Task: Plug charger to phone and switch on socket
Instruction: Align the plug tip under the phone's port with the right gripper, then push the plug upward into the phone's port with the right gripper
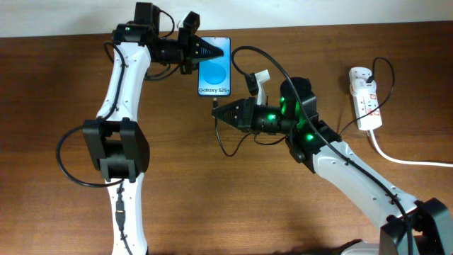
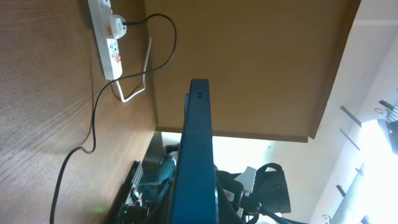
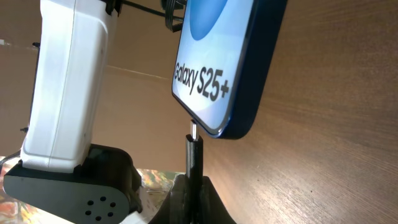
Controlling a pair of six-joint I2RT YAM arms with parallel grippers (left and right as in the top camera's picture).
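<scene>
The phone, blue screen reading "Galaxy S25+", is held on the far side of the table by my left gripper, which is shut on its top end. In the left wrist view the phone shows edge-on between the jaws. My right gripper is shut on the charger's black connector. Its metal tip sits just at the phone's bottom edge; I cannot tell if it is in the port. The thin black cable loops below the gripper. The white socket lies at the right, apart from both grippers.
A thick white cord runs from the socket off the right edge. A thin black cable is plugged into the socket's far end. The socket also shows in the left wrist view. The left arm's white link stands close beside the phone.
</scene>
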